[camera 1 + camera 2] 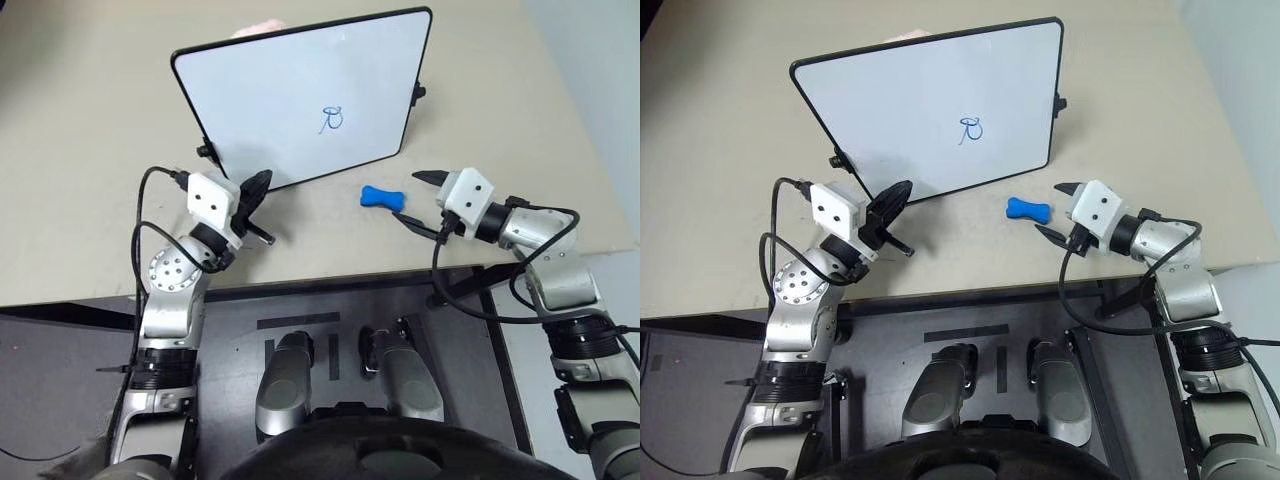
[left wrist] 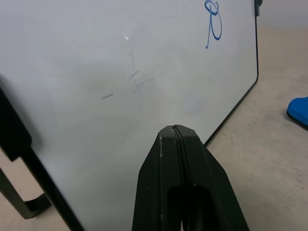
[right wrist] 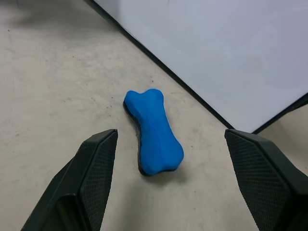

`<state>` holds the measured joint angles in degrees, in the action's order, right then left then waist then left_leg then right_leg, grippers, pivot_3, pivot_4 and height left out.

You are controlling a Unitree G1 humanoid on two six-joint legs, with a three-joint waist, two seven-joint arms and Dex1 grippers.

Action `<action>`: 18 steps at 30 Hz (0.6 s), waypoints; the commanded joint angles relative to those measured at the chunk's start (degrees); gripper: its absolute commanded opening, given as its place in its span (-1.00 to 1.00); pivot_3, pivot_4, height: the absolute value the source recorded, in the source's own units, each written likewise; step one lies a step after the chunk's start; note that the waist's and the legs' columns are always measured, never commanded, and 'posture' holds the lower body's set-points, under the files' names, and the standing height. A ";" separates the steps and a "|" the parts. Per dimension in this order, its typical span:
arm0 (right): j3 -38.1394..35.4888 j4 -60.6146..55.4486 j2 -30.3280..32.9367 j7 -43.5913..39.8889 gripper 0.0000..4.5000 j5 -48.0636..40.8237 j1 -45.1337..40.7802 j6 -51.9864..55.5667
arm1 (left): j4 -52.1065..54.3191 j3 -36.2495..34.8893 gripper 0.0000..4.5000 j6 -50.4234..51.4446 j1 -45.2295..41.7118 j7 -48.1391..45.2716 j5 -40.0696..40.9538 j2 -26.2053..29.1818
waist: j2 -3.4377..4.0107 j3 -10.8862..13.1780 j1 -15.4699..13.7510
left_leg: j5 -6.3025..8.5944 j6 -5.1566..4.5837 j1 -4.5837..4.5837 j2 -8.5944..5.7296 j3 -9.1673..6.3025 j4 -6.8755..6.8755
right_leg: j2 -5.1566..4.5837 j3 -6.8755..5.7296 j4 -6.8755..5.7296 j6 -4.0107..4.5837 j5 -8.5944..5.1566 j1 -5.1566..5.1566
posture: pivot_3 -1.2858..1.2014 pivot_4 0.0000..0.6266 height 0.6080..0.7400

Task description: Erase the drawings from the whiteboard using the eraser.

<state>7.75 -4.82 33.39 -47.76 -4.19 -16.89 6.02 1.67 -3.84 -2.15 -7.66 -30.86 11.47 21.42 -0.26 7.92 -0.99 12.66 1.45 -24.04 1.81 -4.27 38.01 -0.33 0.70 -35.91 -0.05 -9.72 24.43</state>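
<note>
The whiteboard stands tilted on the beige table, black-framed, with a small blue scribble, the drawings, right of its middle. The blue bone-shaped eraser lies flat on the table just in front of the board's right lower corner. My right gripper hangs open a short way right of the eraser, fingers spread wide toward it; the eraser lies ahead of and between the fingers, untouched. My left gripper is shut, empty, its tips close to the board's lower left edge.
The beige table stretches left and behind the board; its front edge runs just beneath both wrists. A black knob sticks out of the board's right side and another from its left side.
</note>
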 commanded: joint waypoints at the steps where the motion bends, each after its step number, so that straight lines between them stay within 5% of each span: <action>1: -0.51 -0.41 -0.10 0.23 0.68 -0.09 -1.43 -1.23 | 2.20 -0.66 -1.00 -0.47 -0.37 0.09 0.56 0.21 | 0.00 0.00 0.02 | 0.00 0.00 0.00 0.00 0.00 0.00 | 0.00 0.00 0.00 0.00 0.00 0.00 | 0.03 -0.52 1.00; 18: 0.05 -0.56 -0.43 -0.94 0.68 -1.07 -2.70 -1.25 | 2.40 1.00 -1.00 -1.46 1.17 1.58 -0.39 -2.55 | 0.00 0.00 0.08 | 0.02 0.00 0.00 0.00 0.01 -0.01 | 0.00 0.02 0.00 0.11 0.06 0.01 | 0.03 -0.52 1.00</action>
<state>7.88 -4.24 33.18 -48.03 -4.23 -18.15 5.22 1.95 -3.37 -2.39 -6.76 -29.64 11.19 19.11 -0.26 7.93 -0.91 12.68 1.45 -24.04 1.81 -4.27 38.00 -0.33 0.72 -35.91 0.06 -9.66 24.44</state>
